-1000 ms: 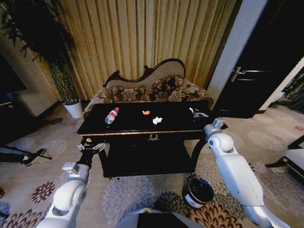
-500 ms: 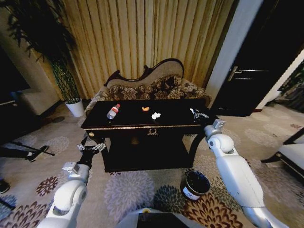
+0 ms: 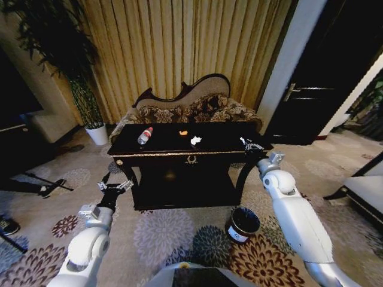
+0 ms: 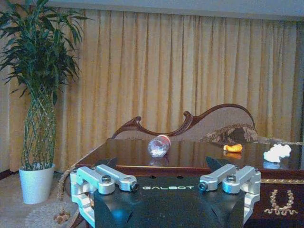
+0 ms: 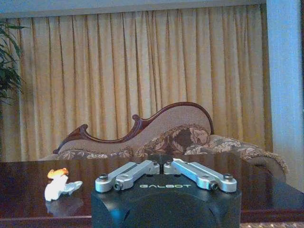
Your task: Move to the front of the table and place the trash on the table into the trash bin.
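Clear plastic bottle [image 3: 144, 135] lies on its side on the table [image 3: 179, 156], left of the orange scrap [image 3: 183, 133] and paper wad [image 3: 195, 140]; likely light, slippery, best gripped mid-body. My left gripper [image 4: 164, 179] is spread apart; my right gripper [image 5: 166, 172] is closed.

Table [image 3: 179, 156]: at 12 o'clock, before sofa [image 3: 191, 110].
Bottle [image 3: 144, 135], scraps [image 3: 195, 140]: on table.
Trash bin [image 3: 242, 224]: floor, 1 o'clock.

Both arms raised forward; left claw [image 3: 115, 186] spread wide, right claw [image 3: 251, 145] pinched closed.
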Motion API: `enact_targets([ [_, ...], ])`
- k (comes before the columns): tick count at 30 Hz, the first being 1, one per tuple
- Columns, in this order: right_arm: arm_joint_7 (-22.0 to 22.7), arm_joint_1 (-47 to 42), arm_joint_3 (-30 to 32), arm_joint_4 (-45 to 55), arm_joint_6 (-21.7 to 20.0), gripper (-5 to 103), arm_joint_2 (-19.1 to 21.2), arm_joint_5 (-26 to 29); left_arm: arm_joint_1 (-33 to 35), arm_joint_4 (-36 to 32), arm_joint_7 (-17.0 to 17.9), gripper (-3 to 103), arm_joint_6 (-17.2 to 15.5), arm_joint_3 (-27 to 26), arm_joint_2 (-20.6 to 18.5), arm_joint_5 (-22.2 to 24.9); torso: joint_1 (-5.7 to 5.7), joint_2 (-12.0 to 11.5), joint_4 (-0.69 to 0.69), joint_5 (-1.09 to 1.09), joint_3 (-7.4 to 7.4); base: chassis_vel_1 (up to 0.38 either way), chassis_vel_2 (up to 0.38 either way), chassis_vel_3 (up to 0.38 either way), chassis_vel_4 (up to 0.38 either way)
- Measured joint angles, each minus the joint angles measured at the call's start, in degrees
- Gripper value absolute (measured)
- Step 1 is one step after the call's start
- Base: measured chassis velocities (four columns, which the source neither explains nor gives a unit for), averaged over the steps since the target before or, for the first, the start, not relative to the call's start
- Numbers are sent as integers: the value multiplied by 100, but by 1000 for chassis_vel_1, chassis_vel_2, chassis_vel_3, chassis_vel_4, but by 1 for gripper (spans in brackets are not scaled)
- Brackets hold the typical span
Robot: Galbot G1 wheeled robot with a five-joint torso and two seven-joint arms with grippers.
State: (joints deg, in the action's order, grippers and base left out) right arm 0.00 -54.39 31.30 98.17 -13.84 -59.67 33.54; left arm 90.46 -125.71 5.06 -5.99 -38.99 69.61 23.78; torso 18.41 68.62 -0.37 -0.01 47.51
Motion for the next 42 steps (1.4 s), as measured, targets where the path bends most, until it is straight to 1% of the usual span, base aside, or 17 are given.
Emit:
enact_targets([
  [8,0,-239,138,-57,63,0,-107,-122,12,-7,0,100,23,-25,23,-4,3,-1,0,0,1,6,-8,-4,5],
  [14,0,-583,280,-405,260,0,-266,-347,22,-16,0,100,49,-34,41,-7,3,-1,0,0,1,0,0,0,0],
  [15,0,-685,325,-559,317,0,-303,-405,23,-19,0,100,58,-41,37,-7,2,-1,0,0,0,0,0,0,0],
  [16,0,-843,390,-1000,490,0,-383,-611,22,-18,0,100,82,-64,47,-6,1,0,-1,0,0,0,0,0,0],
  [17,0,-843,390,-1000,490,0,-383,-611,22,-18,0,100,82,-64,47,-6,1,0,-1,0,0,0,0,0,0],
  [20,0,-840,386,-1884,847,0,-473,-938,14,-15,2,100,98,-77,67,-6,2,-1,-1,1,1,0,0,0,0],
  [22,0,-823,381,-1990,882,0,-476,-977,13,-15,3,100,99,-77,67,-6,2,-1,0,1,1,0,0,0,0],
  [23,0,-723,355,-2387,1012,0,-494,-1105,9,-14,3,100,101,-78,67,-7,2,-1,-1,1,1,0,0,0,0],
  [24,1,-660,338,-2573,1071,0,-500,-1165,9,-15,3,100,102,-78,67,-6,1,-1,-2,2,1,0,0,0,0],
  [25,0,-448,285,-3119,1257,0,-509,-1332,9,-15,2,100,106,-78,67,-5,1,-1,1,-1,0,0,0,0,0],
  [26,0,-354,266,-3368,1336,0,-513,-1426,13,-14,4,100,106,-78,69,-4,1,-1,1,0,1,0,0,0,0],
  [27,0,-354,266,-3368,1336,0,-513,-1426,13,-14,4,100,106,-78,69,-4,1,-1,1,0,1,0,0,0,0],
  [30,-1,26,197,-4285,1581,0,-513,-1881,27,-34,3,100,116,-88,77,0,2,-1,0,0,1,0,0,0,0],
  [31,-1,116,189,-4509,1629,0,-505,-2036,38,-36,3,100,120,-104,80,6,2,-1,0,0,1,0,0,0,0],
  [32,-1,116,189,-4509,1629,0,-505,-2036,38,-36,3,100,120,-104,80,6,2,-1,0,0,1,0,0,0,0],
  [35,-1,242,182,-4928,1681,0,-498,-2330,72,-21,-14,100,185,-156,85,15,2,-1,0,0,1,0,0,0,0],
  [42,-1,144,252,-5275,1682,0,-540,-2691,57,46,-34,100,217,-176,101,28,2,-1,0,0,1,0,0,0,0],
])
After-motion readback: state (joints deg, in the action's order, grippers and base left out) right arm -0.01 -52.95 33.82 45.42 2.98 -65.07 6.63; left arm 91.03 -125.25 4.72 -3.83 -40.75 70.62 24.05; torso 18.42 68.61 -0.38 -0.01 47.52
